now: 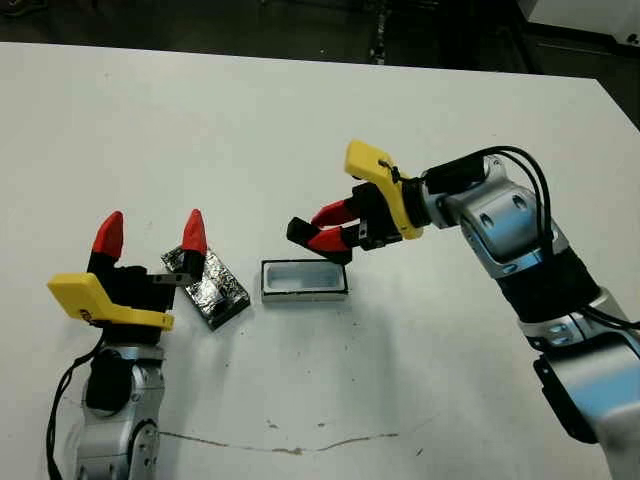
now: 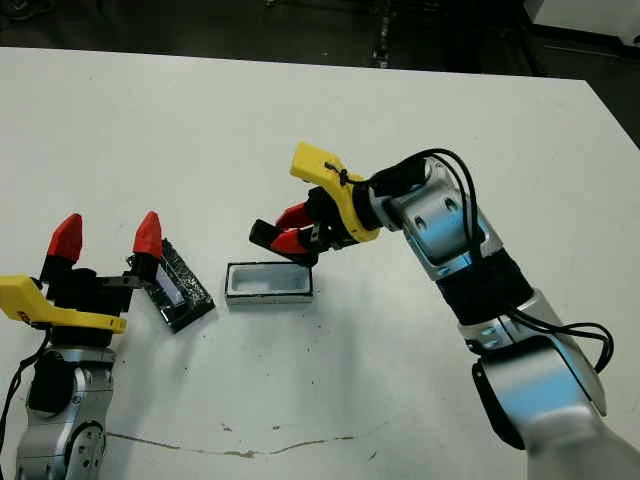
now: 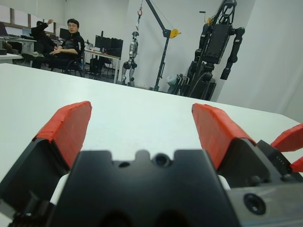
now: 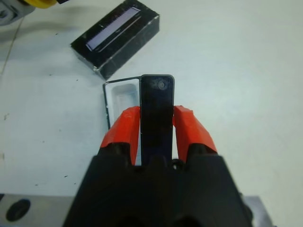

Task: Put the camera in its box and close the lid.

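the right gripper point(image 1: 322, 232) is clenching the camera point(image 4: 157, 111) just above the open box point(image 1: 304, 279), at its 12 o'clock edge, risking catching the rim if tilted, while the left gripper point(image 1: 150, 235) is gaping empty.

Our right arm reaches in from four o'clock, its pincer point(image 1: 327, 231) clamped tight and pointing toward nine. Our left pincer point(image 1: 151, 236) rests at eight o'clock, fingers spread, tips toward twelve.
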Tool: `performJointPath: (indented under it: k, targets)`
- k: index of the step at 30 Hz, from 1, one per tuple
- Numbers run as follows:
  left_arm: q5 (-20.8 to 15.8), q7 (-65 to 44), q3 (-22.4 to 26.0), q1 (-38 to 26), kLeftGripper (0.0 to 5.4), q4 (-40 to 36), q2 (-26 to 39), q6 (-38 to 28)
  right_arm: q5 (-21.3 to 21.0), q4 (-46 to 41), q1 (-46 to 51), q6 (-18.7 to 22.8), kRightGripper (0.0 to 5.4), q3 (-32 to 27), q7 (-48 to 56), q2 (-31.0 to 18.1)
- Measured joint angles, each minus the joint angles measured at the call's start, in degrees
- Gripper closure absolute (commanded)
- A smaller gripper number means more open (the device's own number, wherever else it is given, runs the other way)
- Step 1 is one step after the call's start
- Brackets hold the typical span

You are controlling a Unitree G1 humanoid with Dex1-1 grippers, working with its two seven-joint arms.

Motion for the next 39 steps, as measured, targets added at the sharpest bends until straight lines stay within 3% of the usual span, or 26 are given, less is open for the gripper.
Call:
performJointPath:
  k: [24,39]
  targets:
    - [-0.48,-0.01,-0.2,0.03,0.0,0.01,-0.04,0.02,1.97,-0.2,-1.67,2.96,3.7,0.67,-1.59,3.77]
    - [-0.41,0.0,-0.2,0.03,0.0,0.0,-0.05,0.02,1.64,2.32,-1.55,1.07,3.7,4.13,-1.45,4.09]
